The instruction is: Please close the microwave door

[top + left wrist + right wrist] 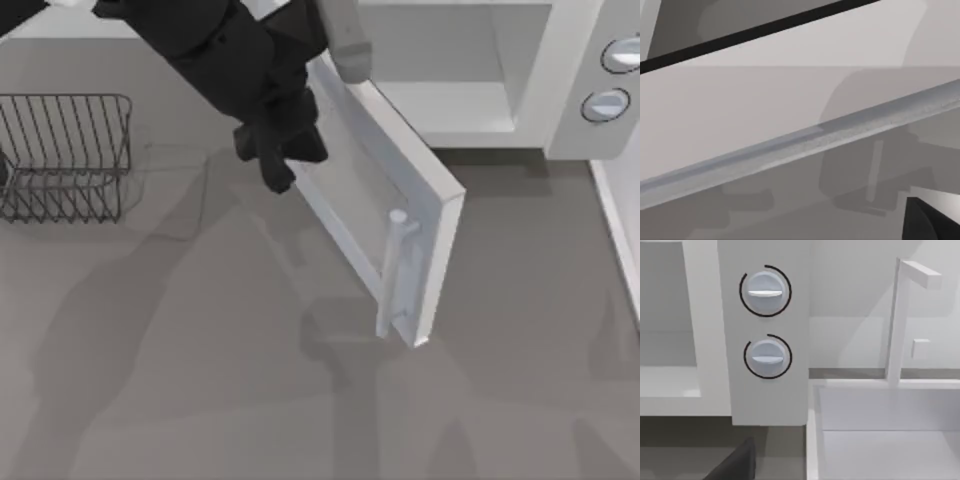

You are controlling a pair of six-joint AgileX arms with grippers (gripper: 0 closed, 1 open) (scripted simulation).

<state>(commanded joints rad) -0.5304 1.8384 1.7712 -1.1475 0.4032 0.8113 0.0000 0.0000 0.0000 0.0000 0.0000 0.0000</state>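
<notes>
At the far left of the table, well off to the side of my left gripper (278,160), stands a dark wire rack (65,155), upright on the grey table (200,380). My left gripper hangs from its black arm at the top of the table, its dark fingers pointing down and toward the near edge, right against the outer face of the microwave door (385,235). From above the tips seem to meet the window side of the panel, though I cannot tell whether there is real contact. I cannot tell how far the fingers are spread; they read as one dark mass, and they hold nothing.

The microwave door lies just to the right of that gripper. It stands partly open, swung out from the microwave (500,80), and its long axis runs diagonally from the hinge at the top, beside my arm, down and to the right toward the near side of the table. Its free edge, with the pale bar handle (395,270), points away from the cavity. In my left wrist view the door (790,115) sits very close, with a grey band slanting across it.

To the right is the microwave itself, its pale cavity open and facing the table, with two round knobs (607,103) on its side panel. My right wrist view faces those knobs (766,356) on the microwave (765,400), with a white sink and faucet (900,325) beside it
</notes>
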